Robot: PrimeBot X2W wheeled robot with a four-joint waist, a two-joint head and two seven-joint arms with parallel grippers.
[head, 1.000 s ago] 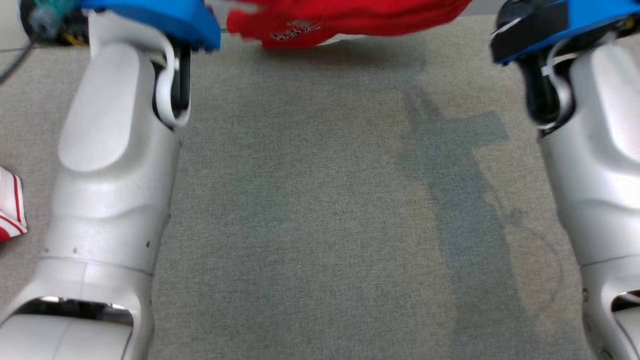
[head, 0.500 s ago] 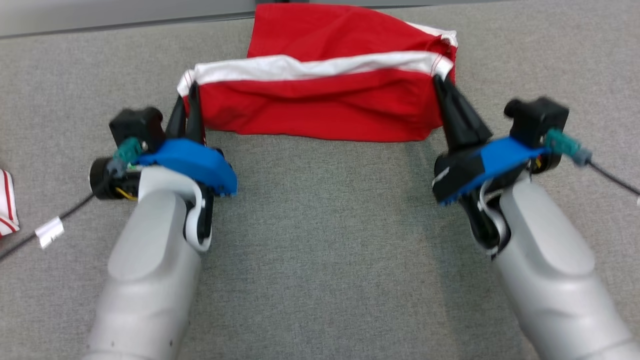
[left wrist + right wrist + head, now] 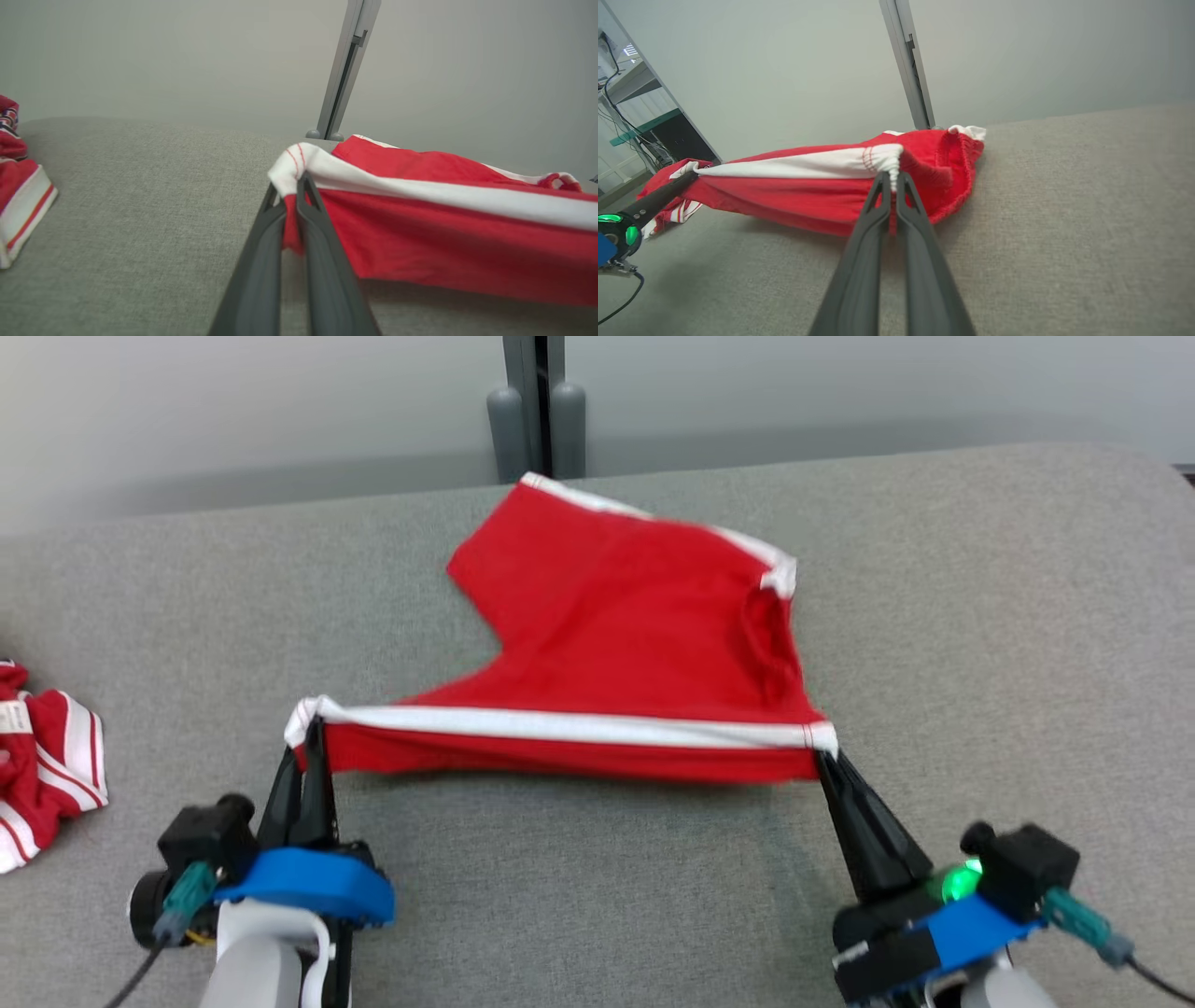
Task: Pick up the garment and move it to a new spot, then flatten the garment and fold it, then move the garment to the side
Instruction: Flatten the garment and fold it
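Head view gives you the grey table (image 3: 1008, 616), with the red shorts (image 3: 635, 635) spread over its middle, far end lying flat. You have the white waistband (image 3: 560, 726) stretched taut, raised off the surface. The left gripper (image 3: 313, 733) is clamped on its left corner and the right gripper (image 3: 826, 761) on its right. A striped cloth (image 3: 47, 756) lies well apart at your left.

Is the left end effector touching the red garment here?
Touching. In the left wrist view the left end effector is shut on the white-banded corner of the red garment, cloth pinched between its fingers.
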